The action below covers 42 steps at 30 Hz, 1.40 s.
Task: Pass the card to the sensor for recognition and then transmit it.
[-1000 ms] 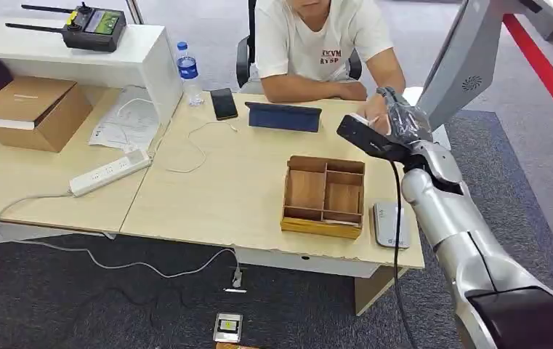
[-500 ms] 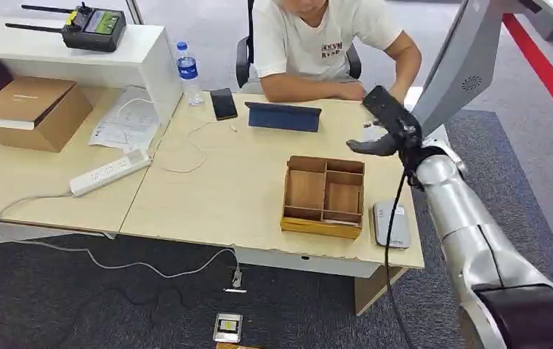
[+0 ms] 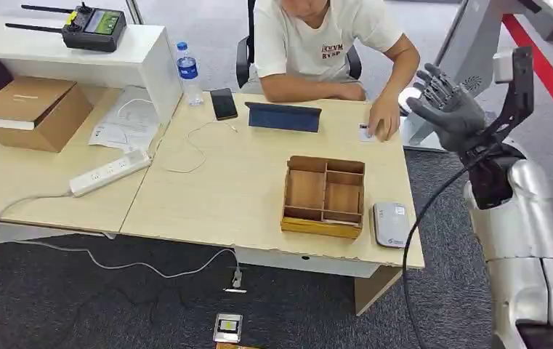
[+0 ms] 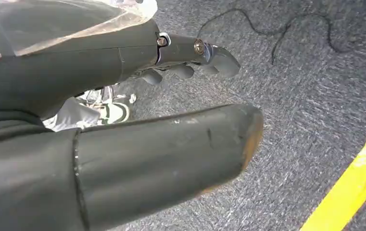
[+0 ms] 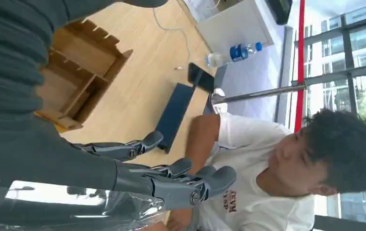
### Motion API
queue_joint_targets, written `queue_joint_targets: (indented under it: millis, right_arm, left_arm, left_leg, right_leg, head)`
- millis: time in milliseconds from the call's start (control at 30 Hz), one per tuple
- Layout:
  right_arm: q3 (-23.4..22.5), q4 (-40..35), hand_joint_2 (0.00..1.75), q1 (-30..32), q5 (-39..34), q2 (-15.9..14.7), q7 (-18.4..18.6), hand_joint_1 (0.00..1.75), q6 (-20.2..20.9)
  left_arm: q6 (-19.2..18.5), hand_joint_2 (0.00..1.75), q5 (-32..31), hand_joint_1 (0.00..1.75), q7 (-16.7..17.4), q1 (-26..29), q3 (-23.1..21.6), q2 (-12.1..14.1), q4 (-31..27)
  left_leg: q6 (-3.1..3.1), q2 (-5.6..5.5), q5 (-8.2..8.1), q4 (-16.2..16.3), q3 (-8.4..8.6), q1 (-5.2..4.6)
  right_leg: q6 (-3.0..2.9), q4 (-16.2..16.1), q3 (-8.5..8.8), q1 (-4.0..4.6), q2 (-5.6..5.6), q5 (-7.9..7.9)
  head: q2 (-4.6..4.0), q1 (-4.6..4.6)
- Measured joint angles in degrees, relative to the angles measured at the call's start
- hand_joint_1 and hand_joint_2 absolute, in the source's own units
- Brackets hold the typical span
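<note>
A small white card (image 3: pixel 365 132) lies on the table's far right part, with a seated person's hand (image 3: pixel 384 122) resting on it. The grey-white card sensor (image 3: pixel 391 224) sits near the table's front right corner, beside a wooden divided box (image 3: pixel 324 218). My right hand (image 3: pixel 447 109) is raised in the air past the table's right edge, fingers spread and holding nothing; the right wrist view shows the same spread fingers (image 5: pixel 171 178) with the person behind them. My left hand (image 4: pixel 185 67) hangs over grey carpet, holding nothing, thumb apart from the fingers.
A dark tablet case (image 3: pixel 283 116), a phone (image 3: pixel 223 103) and a water bottle (image 3: pixel 188 73) stand at the table's far side. A power strip (image 3: pixel 110 172) and a cardboard box (image 3: pixel 32 110) are on the left. A grey pillar stands behind my right arm.
My right hand has left the person's hand over the table's far right part, risen and swung right off the table. The person's hand now rests on the card on the table.
</note>
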Motion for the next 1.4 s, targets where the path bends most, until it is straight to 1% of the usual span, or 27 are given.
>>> queue_joint_targets:
  millis: [133, 233, 267, 400, 467, 533, 633, 767, 900, 1033, 1300, 1400]
  right_arm:
    - [0.1, -7.0, 1.75, 6.1, 1.9, -1.6, 0.2, 0.00, -1.2]
    - [0.3, -11.7, 1.75, 10.2, 5.9, -2.3, 0.3, 0.00, -1.6]
    - [0.6, -14.1, 1.75, 11.4, 10.4, -2.7, 0.7, 0.00, -1.6]
    - [2.1, -20.0, 1.75, 15.9, 26.1, -3.1, 2.1, 0.00, -0.9]
    - [3.1, -22.2, 1.75, 18.0, 30.5, -3.1, 2.2, 0.00, -0.8]
    - [4.4, -24.2, 1.75, 20.0, 37.1, -3.0, 2.1, 0.00, -1.2]
    - [6.7, -25.9, 1.75, 22.5, 44.5, -2.8, 1.4, 0.00, -1.8]
    - [9.5, -27.1, 1.75, 25.3, 51.5, -2.4, 1.3, 0.00, -2.6]
    - [13.2, -27.3, 1.75, 28.3, 58.4, -1.2, 3.2, 0.00, -6.2]
    - [15.8, -26.9, 1.75, 29.5, 61.7, -0.1, 3.9, 0.00, -9.4]
    - [18.8, -25.6, 1.75, 29.2, 67.2, 0.8, 4.0, 0.00, -10.3]
    - [20.0, -25.1, 1.75, 28.8, 71.5, 0.9, 4.0, 0.00, -11.7]
  left_arm:
    - [0.3, 0.00, 0.1, 0.00, 0.1, 0.0, 0.0, 0.1, 0.0]
    - [0.3, 0.00, 0.0, 0.00, 0.2, 0.0, 0.0, 0.1, 0.0]
    - [0.4, 0.00, 0.0, 0.00, 0.2, 0.0, 0.0, 0.1, 0.0]
    - [0.4, 0.00, -0.4, 0.00, 0.4, -0.1, 0.0, 0.1, 0.0]
    - [0.3, 0.00, -0.6, 0.00, 0.6, -0.1, 0.0, 0.1, 0.0]
    - [0.2, 0.00, -0.8, 0.00, 0.6, -0.2, 0.0, 0.1, 0.0]
    - [-0.2, 0.00, -0.9, 0.00, 0.7, -0.3, -0.2, 0.0, 0.0]
    - [-0.4, 0.00, -1.1, 0.00, 0.8, -0.7, -0.5, 0.0, 0.0]
    - [-0.7, 0.00, -1.5, 0.00, 1.3, -1.1, -1.2, -0.1, 0.0]
    - [-1.3, 0.00, -1.8, 0.00, 1.7, -1.6, -1.6, -0.1, -0.1]
    - [-1.5, 0.00, -1.6, 0.00, 1.9, -2.0, -2.4, -0.1, -0.1]
    - [-1.5, 0.00, -1.5, 0.00, 1.8, -2.0, -2.7, -0.1, -0.1]
  left_leg:
    - [-0.01, 0.03, 0.00, 0.0, 0.01, -0.01]
    - [-0.02, 0.02, 0.01, 0.0, -0.02, 0.00]
    - [-0.02, 0.00, 0.01, 0.0, -0.03, 0.00]
    - [-0.03, 0.00, 0.01, 0.0, -0.03, 0.04]
    - [-0.03, 0.00, 0.01, 0.0, -0.03, 0.05]
    - [-0.03, 0.00, 0.01, 0.0, -0.05, 0.05]
    - [-0.03, -0.01, 0.01, 0.0, -0.06, 0.06]
    - [-0.03, -0.01, 0.01, 0.0, -0.06, 0.06]
    - [-0.03, -0.01, 0.01, -0.1, -0.07, 0.06]
    - [-0.03, 0.00, 0.01, -0.1, -0.07, 0.06]
    - [-0.03, 0.00, 0.02, -0.1, -0.08, 0.05]
    - [-0.03, 0.00, 0.02, -0.1, -0.08, 0.05]
  right_leg:
    - [-0.01, 0.0, -0.01, 0.03, 0.03, 0.01]
    - [-0.02, 0.0, -0.01, 0.08, 0.00, 0.00]
    - [-0.02, 0.0, -0.01, 0.08, 0.00, 0.00]
    - [-0.02, 0.0, -0.01, 0.12, 0.02, 0.00]
    - [-0.03, 0.0, -0.02, 0.11, 0.01, -0.01]
    - [-0.04, 0.0, -0.02, 0.11, 0.01, -0.02]
    - [-0.04, 0.0, -0.01, 0.11, 0.01, -0.02]
    - [-0.05, 0.0, -0.01, 0.11, 0.00, -0.03]
    - [-0.05, 0.0, -0.02, 0.11, 0.00, -0.03]
    - [-0.05, 0.0, -0.04, 0.11, 0.01, -0.03]
    - [-0.05, 0.0, -0.03, 0.11, 0.00, -0.03]
    - [-0.05, 0.0, -0.03, 0.10, 0.00, -0.03]
  head:
    - [-0.02, -0.02]
    - [-0.02, -0.02]
    - [-0.02, -0.02]
    - [-0.02, 0.00]
    - [-0.02, -0.04]
    - [0.00, -0.02]
    - [0.00, -0.02]
    - [0.00, -0.02]
    - [-0.02, -0.02]
    - [-0.02, -0.02]
    - [0.00, 0.00]
    - [0.00, -0.02]
